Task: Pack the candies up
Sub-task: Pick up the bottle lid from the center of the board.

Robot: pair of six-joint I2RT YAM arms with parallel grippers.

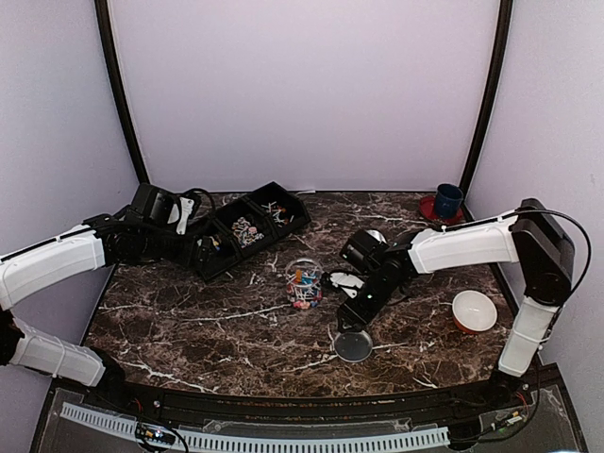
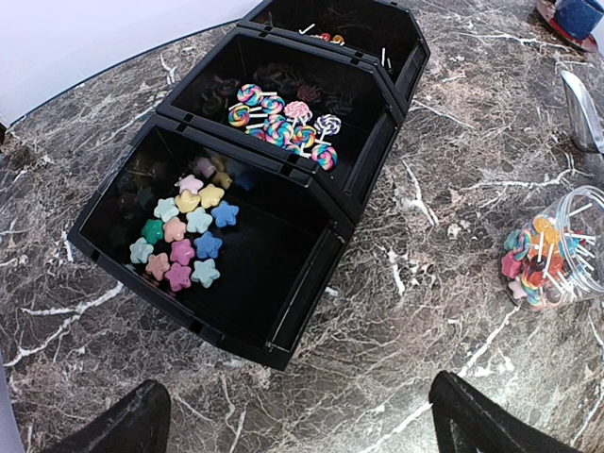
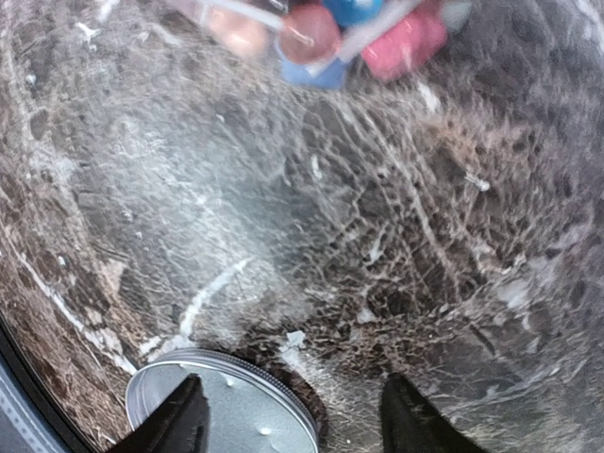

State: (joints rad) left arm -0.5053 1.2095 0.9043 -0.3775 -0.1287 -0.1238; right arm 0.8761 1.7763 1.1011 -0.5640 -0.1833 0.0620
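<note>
Pastel star-shaped candies [image 2: 184, 241] and swirled stick lollipops [image 2: 283, 123] lie in a black plastic three-compartment tray [image 2: 302, 302] near the far-left corner of the veined brown marble desk [image 2: 453, 170]; more sit in a clear round jar [image 2: 557, 250] mid-desk. The left gripper [image 2: 302, 429] gapes empty near the tray; the right gripper [image 3: 297, 420], jaws parted and empty, straddles the rim of a round silver metal lid [image 3: 226, 415]
</note>
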